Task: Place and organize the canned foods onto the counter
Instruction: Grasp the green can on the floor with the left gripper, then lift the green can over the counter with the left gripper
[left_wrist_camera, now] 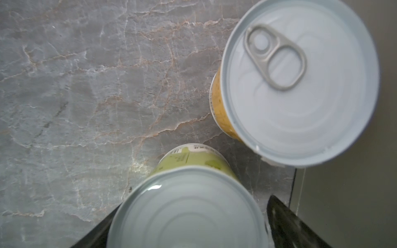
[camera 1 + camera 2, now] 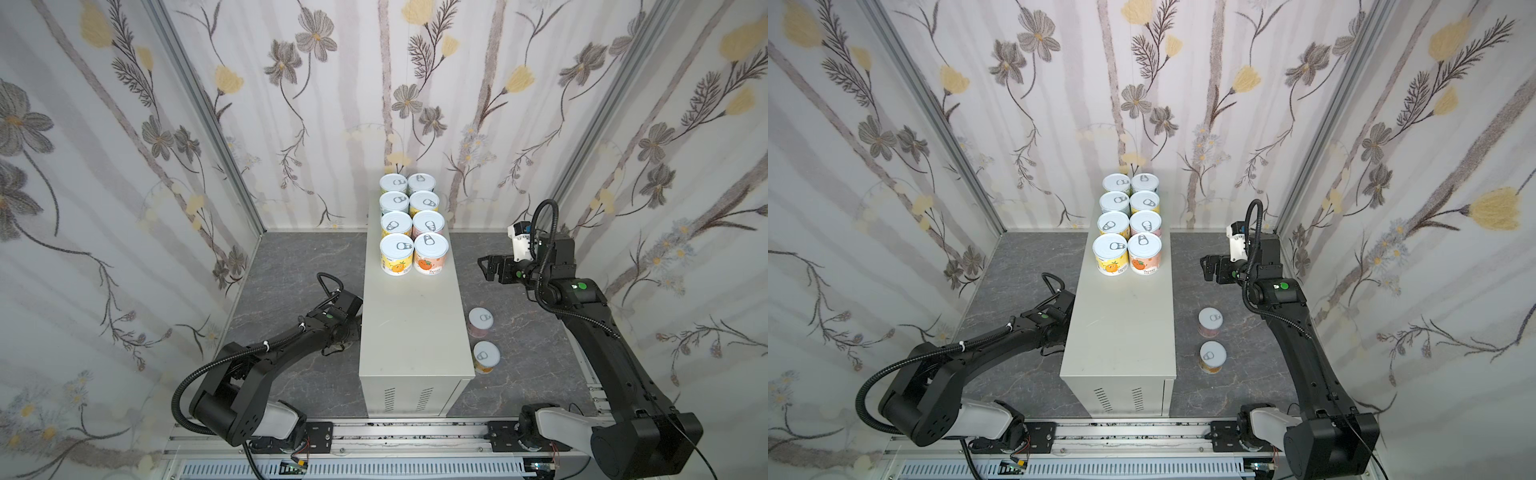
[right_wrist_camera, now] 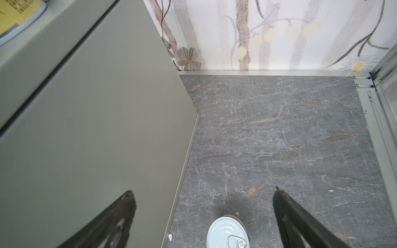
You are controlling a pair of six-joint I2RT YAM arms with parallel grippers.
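Floor (image 1: 64,107) | left gripper (image 1: 196,216) astride green can (image 1: 187,199), perhaps touching | right gripper (image 3: 203,191) wide, empty

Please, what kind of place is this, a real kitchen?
Probably a staged robot test cell, not a kitchen: wallpapered panels in aluminium frames, a left arm and right arm on a rail, and a vented metal box standing in as counter for cans.
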